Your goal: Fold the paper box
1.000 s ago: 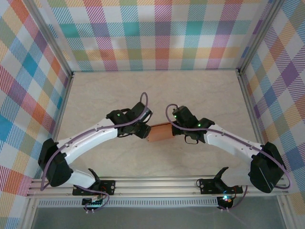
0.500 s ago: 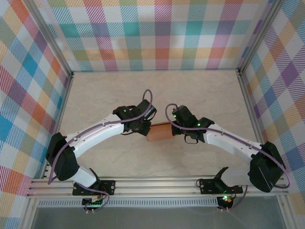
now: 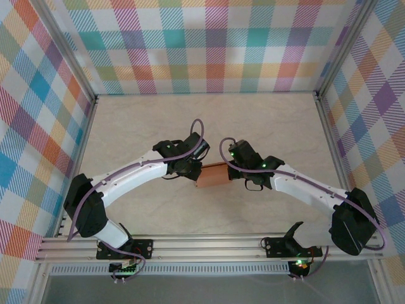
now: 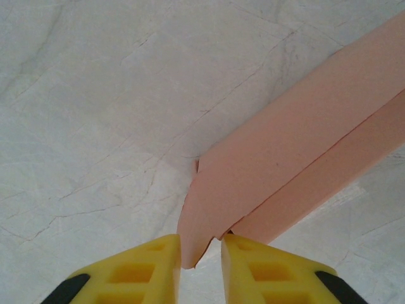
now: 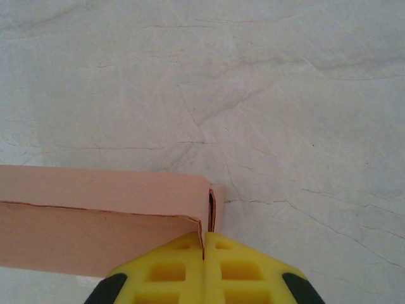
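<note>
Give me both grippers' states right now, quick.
Left gripper: closing on the tip of a flap of the paper box.
Right gripper: closed, pinching a wall edge at the paper box's other end.

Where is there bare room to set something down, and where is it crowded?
Bare: the pale marbled tabletop from the plaid back wall to the arms, and the patch between arms and aluminium front rail. Crowded: mid-table, where left gripper is closing on and right gripper pinches the salmon-orange card box.
</note>
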`<action>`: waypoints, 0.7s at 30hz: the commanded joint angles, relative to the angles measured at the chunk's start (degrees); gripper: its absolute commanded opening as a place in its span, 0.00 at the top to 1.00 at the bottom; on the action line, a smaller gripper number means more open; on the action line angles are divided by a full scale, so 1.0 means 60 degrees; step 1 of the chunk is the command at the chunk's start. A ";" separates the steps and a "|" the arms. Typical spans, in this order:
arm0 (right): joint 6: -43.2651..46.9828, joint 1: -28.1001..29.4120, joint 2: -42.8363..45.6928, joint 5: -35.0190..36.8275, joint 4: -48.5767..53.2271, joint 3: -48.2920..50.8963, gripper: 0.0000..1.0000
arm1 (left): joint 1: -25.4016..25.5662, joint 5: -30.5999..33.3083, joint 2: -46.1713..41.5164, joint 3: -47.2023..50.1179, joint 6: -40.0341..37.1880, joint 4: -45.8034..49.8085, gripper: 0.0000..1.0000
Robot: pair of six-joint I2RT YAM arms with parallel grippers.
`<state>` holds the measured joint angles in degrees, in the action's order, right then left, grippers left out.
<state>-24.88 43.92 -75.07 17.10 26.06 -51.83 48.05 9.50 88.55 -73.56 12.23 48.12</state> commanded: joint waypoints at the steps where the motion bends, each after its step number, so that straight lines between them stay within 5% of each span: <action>1: -0.0170 0.0048 -0.0059 -0.0184 0.0387 -0.0077 1.00 | 0.0048 0.0009 0.0125 -0.0134 0.0038 0.0253 0.79; 16: -0.0203 0.0048 -0.0046 -0.0229 0.0351 -0.0049 1.00 | 0.0052 0.0005 0.0368 -0.0177 0.0217 0.0343 0.85; 21: -0.0198 0.0049 -0.0050 -0.0243 0.0357 -0.0062 1.00 | -0.0010 -0.0011 0.0358 -0.0188 0.0498 0.0357 1.00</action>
<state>-25.08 43.92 -75.07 16.67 26.02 -51.83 48.03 9.61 90.59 -73.56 13.43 48.31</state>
